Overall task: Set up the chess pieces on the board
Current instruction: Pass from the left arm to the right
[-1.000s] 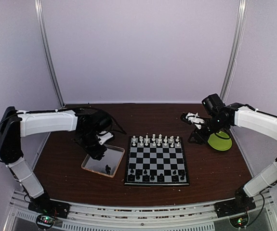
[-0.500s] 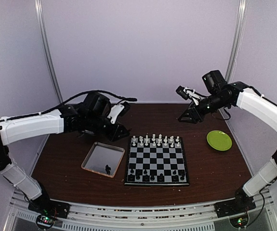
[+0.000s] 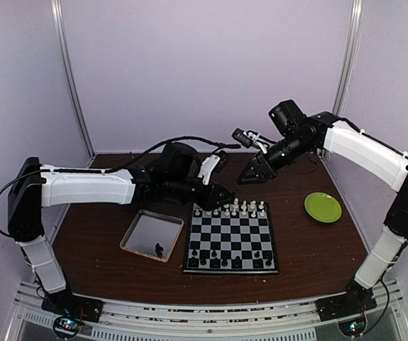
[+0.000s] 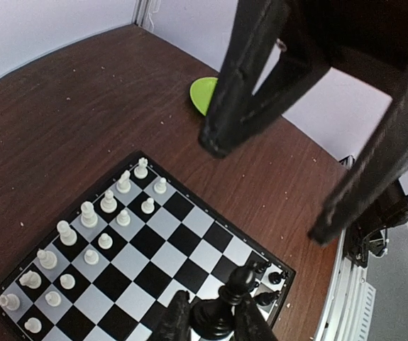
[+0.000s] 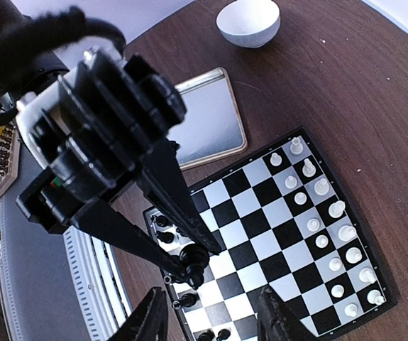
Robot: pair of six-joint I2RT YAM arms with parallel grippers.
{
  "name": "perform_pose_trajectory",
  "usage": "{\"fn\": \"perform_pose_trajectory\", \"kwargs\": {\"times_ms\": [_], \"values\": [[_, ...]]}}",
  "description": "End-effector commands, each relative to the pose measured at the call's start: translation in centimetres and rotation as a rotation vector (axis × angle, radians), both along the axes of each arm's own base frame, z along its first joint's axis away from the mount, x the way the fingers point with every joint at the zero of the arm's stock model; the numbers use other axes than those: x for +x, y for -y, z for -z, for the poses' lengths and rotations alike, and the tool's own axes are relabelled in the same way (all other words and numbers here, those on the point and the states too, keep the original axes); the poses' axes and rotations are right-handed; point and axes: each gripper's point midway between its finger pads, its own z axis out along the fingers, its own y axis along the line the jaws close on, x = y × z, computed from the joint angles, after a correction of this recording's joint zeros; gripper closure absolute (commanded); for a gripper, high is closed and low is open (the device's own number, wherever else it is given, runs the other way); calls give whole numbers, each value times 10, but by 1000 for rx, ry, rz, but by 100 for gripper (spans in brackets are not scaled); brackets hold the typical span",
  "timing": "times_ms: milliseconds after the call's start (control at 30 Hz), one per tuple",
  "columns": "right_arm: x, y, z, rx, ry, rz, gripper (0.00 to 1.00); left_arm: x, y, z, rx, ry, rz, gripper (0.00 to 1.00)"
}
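Note:
My left gripper (image 3: 216, 197) hangs over the far left part of the board (image 3: 232, 238) and is shut on a black chess piece (image 4: 235, 284). The right wrist view shows that piece (image 5: 193, 259) between its fingers too. My right gripper (image 3: 251, 175) is open and empty, raised above the board's far edge. Its long black fingers (image 4: 260, 78) cross the left wrist view. White pieces (image 3: 230, 207) fill the two far rows. Several black pieces (image 3: 225, 257) stand on the near rows. One black piece (image 3: 159, 249) lies in the silver tray (image 3: 140, 229).
A green plate (image 3: 323, 207) lies right of the board. A white bowl (image 5: 248, 21) shows beyond the tray (image 5: 204, 121) in the right wrist view; the left arm hides it from above. Metal frame posts stand at the back corners.
My left arm rose from the tray and swung right over the board's far left corner with a black piece. My right arm lifted from the green plate and moved left.

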Motion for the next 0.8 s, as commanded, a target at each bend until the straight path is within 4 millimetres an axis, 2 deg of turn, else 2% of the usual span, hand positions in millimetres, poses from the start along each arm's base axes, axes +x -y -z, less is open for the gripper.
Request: {"fn": "perform_pose_trajectory", "kwargs": {"times_ms": [0, 267, 667, 767], "values": [[-8, -6, 7, -1, -47, -15, 57, 6, 17, -44, -140, 50, 21, 81], [-9, -9, 16, -7, -71, -18, 56, 6, 23, -47, -144, 48, 42, 81], [-14, -14, 19, 23, -124, -36, 80, 6, 22, -49, -150, 51, 37, 81], [-16, -14, 21, 27, -137, -36, 81, 7, 22, -47, -144, 52, 29, 81]]}}
